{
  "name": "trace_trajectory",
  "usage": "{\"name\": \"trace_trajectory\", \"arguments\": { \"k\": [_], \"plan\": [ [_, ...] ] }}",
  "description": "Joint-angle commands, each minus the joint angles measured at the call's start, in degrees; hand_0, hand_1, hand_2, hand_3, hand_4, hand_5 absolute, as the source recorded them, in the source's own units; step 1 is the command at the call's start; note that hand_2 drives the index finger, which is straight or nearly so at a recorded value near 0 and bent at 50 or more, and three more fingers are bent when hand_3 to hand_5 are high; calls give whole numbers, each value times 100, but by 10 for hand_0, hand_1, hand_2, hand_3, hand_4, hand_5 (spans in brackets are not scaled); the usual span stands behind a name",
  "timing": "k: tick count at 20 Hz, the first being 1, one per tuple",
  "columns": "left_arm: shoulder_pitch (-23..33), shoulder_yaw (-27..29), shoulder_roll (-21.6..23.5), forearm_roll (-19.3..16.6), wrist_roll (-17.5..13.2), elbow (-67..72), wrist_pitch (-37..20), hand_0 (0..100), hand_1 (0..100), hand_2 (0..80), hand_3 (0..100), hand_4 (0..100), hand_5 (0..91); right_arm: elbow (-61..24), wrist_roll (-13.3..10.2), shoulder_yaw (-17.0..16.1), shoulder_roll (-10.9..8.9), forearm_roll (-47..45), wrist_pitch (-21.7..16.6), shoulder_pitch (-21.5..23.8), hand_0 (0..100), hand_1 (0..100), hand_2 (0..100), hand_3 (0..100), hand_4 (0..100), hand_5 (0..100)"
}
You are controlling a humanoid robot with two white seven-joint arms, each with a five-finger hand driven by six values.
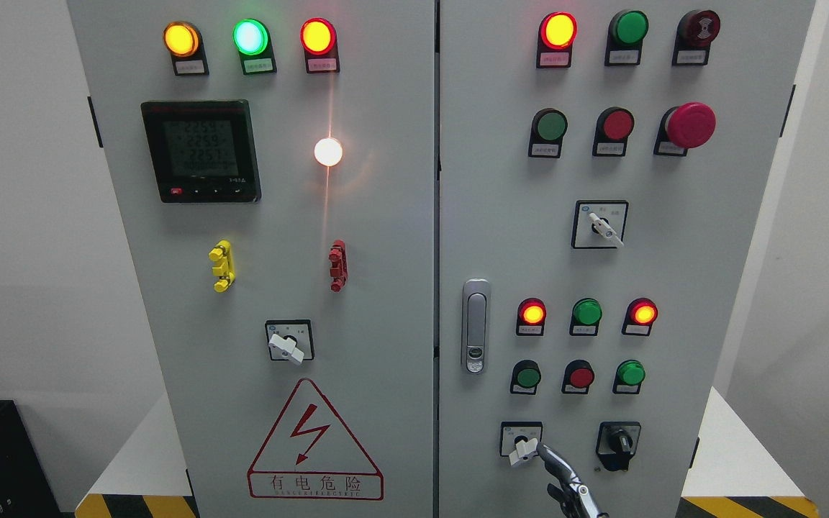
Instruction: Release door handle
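Looking at the head view, one robot hand (565, 482) pokes up at the bottom edge right of the middle. Can't tell which arm it belongs to, or whether its fingers are spread or curled. A fingertip sits right at the white knob of the lower rotary switch (521, 440). The door handle (476, 326), a slim silver latch lying flush on the right door's left edge, stands free, so I'd call the release not yet done.
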Motion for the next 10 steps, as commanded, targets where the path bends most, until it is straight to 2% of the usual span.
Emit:
{"name": "trace_trajectory", "arguments": {
  "k": [1, 3, 5, 7, 9, 10],
  "plan": [
    [-193, 0, 0, 0, 1, 0, 3, 120, 556, 0, 0, 0, 0, 0, -20, -8, 8, 11, 26, 2, 366, 57, 0, 15, 20, 4],
    [-193, 0, 0, 0, 1, 0, 3, 120, 556, 0, 0, 0, 0, 0, -11, -9, 8, 11, 35, 2, 368, 56, 0, 18, 34, 14],
    [-193, 0, 0, 0, 1, 0, 3, 120, 556, 0, 0, 0, 0, 8, -11, 0, 8, 20, 35, 2, 368, 60, 0, 37, 105, 70],
    [-193, 0, 0, 0, 1, 0, 3, 120, 556, 0, 0, 0, 0, 0, -11, 0, 0, 20, 27, 2, 369, 77, 0, 127, 293, 275],
    [-193, 0, 0, 0, 1, 0, 3, 120, 556, 0, 0, 0, 0, 0, -11, 0, 0, 72, 18, 2, 372, 94, 0, 211, 382, 389],
    [-193, 0, 0, 0, 1, 0, 3, 120, 556, 0, 0, 0, 0, 0, -11, 0, -9, 212, -8, -6, 375, 103, 0, 245, 413, 415]
  ]
}}
